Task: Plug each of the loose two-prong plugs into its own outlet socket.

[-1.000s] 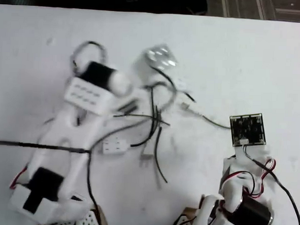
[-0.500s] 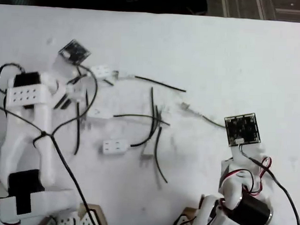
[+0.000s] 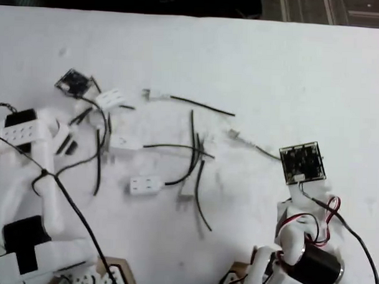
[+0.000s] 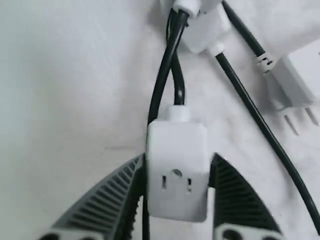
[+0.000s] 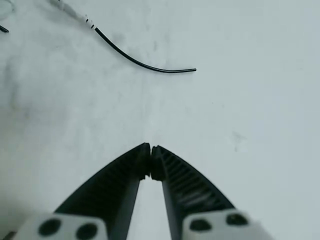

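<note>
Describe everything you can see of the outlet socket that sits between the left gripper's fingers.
The outlet socket is a white, rounded rectangular block, plastic by its look. Its face shows two narrow slots and a round hole, with no plug in them. A black cord leaves its far end through a short white collar. The left gripper clamps it from both sides with ribbed grey fingers, over the white table.

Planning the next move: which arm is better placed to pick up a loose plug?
Right, probably: the right claw is shut and empty over the table, while the left claw grips an outlet socket.
</note>
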You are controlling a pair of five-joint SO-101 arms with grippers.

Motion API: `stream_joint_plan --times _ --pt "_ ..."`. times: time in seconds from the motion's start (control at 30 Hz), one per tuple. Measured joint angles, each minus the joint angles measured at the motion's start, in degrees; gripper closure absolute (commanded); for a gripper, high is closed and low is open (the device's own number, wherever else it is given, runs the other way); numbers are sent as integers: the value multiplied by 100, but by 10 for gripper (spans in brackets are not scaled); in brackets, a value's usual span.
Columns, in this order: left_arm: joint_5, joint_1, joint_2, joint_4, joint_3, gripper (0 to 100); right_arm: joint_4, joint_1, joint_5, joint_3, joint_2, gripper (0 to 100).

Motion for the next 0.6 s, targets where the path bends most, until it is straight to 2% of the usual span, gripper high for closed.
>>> stream_joint_plan --times 0.2,0.37,0.47,0.6 --pt "404 -79 -1002 879 -457 678 0 0 0 0 0 978" --pt "607 536 -1908 1582 -598 683 0 0 9 0 0 978" --pt "932 1187 -2013 1547 -413 683 0 0 9 0 0 978" --pt "1257 2101 -1679 870 167 680 0 0 0 141 0 978"
